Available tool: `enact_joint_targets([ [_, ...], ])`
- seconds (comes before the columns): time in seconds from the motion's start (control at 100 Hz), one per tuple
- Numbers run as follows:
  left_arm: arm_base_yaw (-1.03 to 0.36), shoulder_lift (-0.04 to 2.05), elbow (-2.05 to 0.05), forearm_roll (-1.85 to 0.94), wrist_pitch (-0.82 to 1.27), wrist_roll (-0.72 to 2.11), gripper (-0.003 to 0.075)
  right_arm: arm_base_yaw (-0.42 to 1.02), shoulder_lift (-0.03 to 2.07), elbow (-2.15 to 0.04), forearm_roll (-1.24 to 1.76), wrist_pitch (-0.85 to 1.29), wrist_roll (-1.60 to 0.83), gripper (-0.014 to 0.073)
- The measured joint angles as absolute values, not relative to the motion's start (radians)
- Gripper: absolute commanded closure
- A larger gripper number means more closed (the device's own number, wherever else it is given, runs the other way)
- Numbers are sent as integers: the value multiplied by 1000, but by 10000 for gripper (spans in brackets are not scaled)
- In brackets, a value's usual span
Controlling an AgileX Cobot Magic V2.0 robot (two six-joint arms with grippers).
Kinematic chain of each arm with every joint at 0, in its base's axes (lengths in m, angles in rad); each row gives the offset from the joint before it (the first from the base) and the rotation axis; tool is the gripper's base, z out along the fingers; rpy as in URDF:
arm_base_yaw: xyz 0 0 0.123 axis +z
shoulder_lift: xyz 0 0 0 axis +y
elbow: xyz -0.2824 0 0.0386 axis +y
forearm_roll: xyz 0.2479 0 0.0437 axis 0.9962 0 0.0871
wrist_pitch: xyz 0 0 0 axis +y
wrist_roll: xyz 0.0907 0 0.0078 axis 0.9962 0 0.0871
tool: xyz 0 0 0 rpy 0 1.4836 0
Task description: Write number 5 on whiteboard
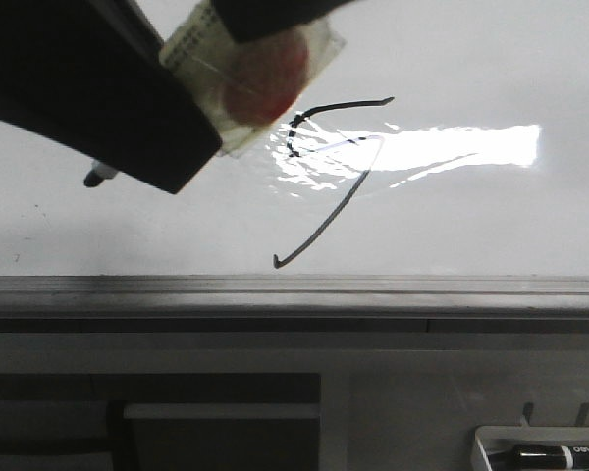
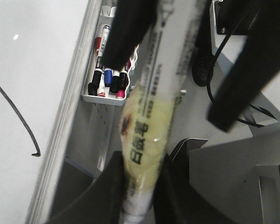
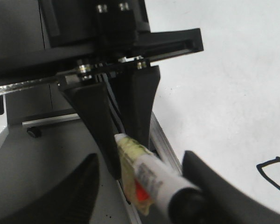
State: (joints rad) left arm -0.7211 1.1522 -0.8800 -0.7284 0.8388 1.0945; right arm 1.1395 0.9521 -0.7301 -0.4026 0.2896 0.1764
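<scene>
Whiteboard (image 1: pixel 491 216): one number 5 (image 1: pixel 336 177) drawn (slanted); left gripper (image 2: pixel 141 186) jaws clamp one marker (image 2: pixel 147 135); right jaws open.

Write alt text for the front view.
A thin black number 5, slanted with a long curved tail, is drawn on a glossy whiteboard under a bright glare. A black gripper holding a tape-wrapped marker fills the upper left, and a grey rail runs below.
</scene>
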Motion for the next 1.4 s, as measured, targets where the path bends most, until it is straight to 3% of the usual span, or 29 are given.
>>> enact_joint_targets([
  [0.17, -719, 1152, -816, -742, 715, 985, 741, 1125, 916, -780, -410, 385, 176, 176],
  [0.31, -711, 1154, -756, -760, 542, 823, 741, 1125, 835, -797, -421, 443, 176, 300],
  [0.4, -711, 1154, -730, -773, 445, 712, 741, 1125, 768, -797, -423, 479, 176, 432],
  [0.51, -711, 1154, -713, -784, 334, 626, 741, 1125, 691, -797, -425, 521, 176, 658],
  [0.8, -711, 1187, -711, -888, 95, 589, 741, 1125, 593, -797, -496, 626, 249, 655],
  [1.399, -721, 1352, -722, -973, 18, 586, 741, 1125, 587, -797, -529, 671, 300, 655],
])
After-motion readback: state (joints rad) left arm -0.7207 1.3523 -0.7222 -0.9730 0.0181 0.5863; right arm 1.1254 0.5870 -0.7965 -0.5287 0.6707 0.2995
